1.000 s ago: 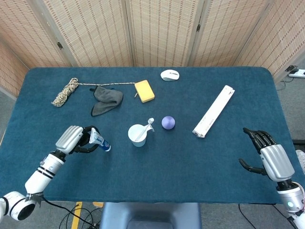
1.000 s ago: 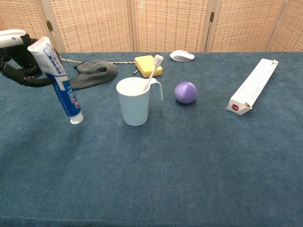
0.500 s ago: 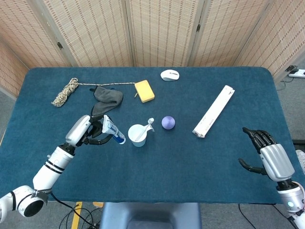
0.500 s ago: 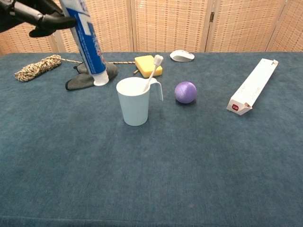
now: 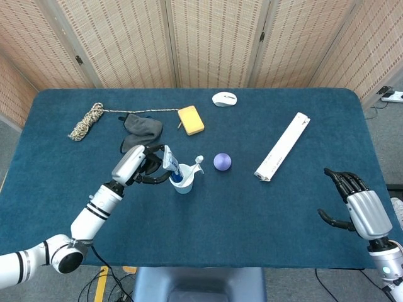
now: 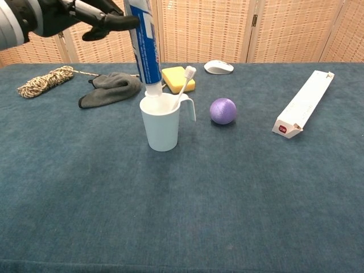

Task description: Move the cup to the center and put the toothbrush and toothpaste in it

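A white cup (image 5: pixel 183 180) (image 6: pixel 162 124) stands near the table's middle with a white toothbrush (image 5: pixel 197 163) (image 6: pixel 184 84) leaning in it. My left hand (image 5: pixel 139 165) (image 6: pixel 68 14) grips a blue and white toothpaste tube (image 5: pixel 170 165) (image 6: pixel 144 46) upright, cap down. The cap is right at the cup's mouth, on its left side. My right hand (image 5: pixel 356 206) hovers open over the table's right front edge, holding nothing; the chest view does not show it.
A purple ball (image 5: pixel 221 162) (image 6: pixel 223 111) lies just right of the cup. A long white box (image 5: pixel 283 146) (image 6: pixel 303 104) lies further right. Behind the cup are a yellow sponge (image 5: pixel 191 119), grey cloth (image 5: pixel 140 131), rope coil (image 5: pixel 86 121) and white mouse (image 5: pixel 225 99).
My left hand carried the toothpaste tube rightward from the table's left side to directly over the cup, and its cap now meets the cup's mouth. The right hand stayed put.
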Available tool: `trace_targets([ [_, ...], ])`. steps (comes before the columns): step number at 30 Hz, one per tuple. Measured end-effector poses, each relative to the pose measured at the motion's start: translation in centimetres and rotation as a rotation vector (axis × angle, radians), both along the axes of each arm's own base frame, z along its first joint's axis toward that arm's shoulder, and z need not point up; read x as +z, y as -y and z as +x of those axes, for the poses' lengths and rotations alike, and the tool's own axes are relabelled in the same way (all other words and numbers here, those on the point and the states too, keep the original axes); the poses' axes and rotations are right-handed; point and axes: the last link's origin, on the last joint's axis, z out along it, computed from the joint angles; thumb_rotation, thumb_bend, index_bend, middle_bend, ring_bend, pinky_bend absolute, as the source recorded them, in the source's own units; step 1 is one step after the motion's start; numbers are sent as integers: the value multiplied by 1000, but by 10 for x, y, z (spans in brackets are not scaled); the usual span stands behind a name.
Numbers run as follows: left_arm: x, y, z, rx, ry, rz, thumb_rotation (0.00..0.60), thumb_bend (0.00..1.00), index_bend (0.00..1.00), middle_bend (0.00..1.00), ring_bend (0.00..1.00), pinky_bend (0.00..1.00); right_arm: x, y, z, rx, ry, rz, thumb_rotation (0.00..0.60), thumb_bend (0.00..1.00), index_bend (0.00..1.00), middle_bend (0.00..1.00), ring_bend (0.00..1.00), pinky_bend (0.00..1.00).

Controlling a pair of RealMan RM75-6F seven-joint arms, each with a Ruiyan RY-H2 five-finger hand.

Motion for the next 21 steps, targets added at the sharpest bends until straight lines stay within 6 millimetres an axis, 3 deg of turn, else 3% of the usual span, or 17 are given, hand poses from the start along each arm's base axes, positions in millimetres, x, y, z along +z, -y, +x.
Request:
trace_targets([
  [14,-36,-21,-4,81,-65,14,600,361,668,958,846,899,3,-1,-6,-12,9,-12,600,210,0,190,191,182],
  [21,-53,-20,-15,102,-116,-18,600,360,585,950,835,899,3,-1,-6,-12,11,-15,600,210,0,191,193,182],
])
